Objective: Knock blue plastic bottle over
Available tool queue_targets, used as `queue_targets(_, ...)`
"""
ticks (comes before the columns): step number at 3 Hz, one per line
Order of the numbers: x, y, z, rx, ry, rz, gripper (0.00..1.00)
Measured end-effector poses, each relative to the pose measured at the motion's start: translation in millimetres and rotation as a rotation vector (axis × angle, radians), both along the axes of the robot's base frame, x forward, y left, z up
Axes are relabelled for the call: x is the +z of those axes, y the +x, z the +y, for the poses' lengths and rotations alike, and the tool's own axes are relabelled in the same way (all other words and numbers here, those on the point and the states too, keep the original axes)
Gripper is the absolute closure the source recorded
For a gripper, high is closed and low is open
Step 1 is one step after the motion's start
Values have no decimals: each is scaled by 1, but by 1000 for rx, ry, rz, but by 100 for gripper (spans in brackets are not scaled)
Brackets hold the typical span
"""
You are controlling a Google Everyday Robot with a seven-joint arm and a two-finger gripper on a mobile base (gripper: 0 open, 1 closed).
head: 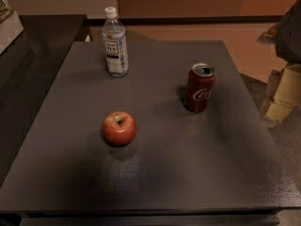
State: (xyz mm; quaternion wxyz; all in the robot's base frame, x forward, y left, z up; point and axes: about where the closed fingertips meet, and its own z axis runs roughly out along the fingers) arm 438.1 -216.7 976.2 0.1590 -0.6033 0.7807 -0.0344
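hand (289,30) at the upper right edge

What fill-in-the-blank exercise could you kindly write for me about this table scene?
1. The blue plastic bottle stands ___ near the table's far edge.
2. Its screw cap is coloured ___.
3. In the picture, the Coca-Cola can stands to the ___ of the apple.
4. The gripper, seemingly the dark shape at the upper right edge, touches ___ of these three things.
Missing words: upright; white; right; none.
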Motion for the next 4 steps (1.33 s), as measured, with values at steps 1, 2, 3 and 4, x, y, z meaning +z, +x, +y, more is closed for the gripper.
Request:
queue_targets(1,0,0,0,0,0,0,0)
queue_targets(2,9,-4,15,32,55,-27,0)
queue_targets(3,22,-4,52,75,172,-56,0)
queue_targets(4,34,4,95,79,279,-80,0)
